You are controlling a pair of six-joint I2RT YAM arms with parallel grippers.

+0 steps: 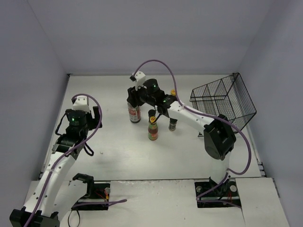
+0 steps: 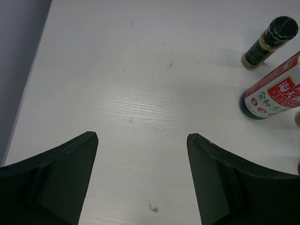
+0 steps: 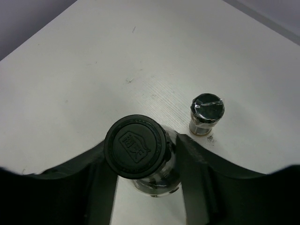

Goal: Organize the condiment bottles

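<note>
My right gripper (image 1: 135, 98) is shut on the tall glass bottle (image 1: 135, 114) with the red label, near the table's middle. From the right wrist I see its black cap (image 3: 135, 146) between my fingers (image 3: 197, 164), which press on its neck and shoulder. A short spice jar (image 3: 207, 114) stands just beyond. A reddish sauce bottle (image 1: 153, 131) stands to the right, with a dark jar (image 1: 152, 113) behind it and another jar (image 1: 173, 124) beside the arm. A yellow cap (image 1: 173, 92) peeks from behind the arm. My left gripper (image 2: 142, 136) is open over bare table, left of the tall bottle (image 2: 274, 91).
A black wire basket (image 1: 222, 101) with dividers lies tilted at the back right, close to the right wall. The right arm's forearm crosses above the bottles. Grey walls close in the white table (image 1: 104, 156) on three sides.
</note>
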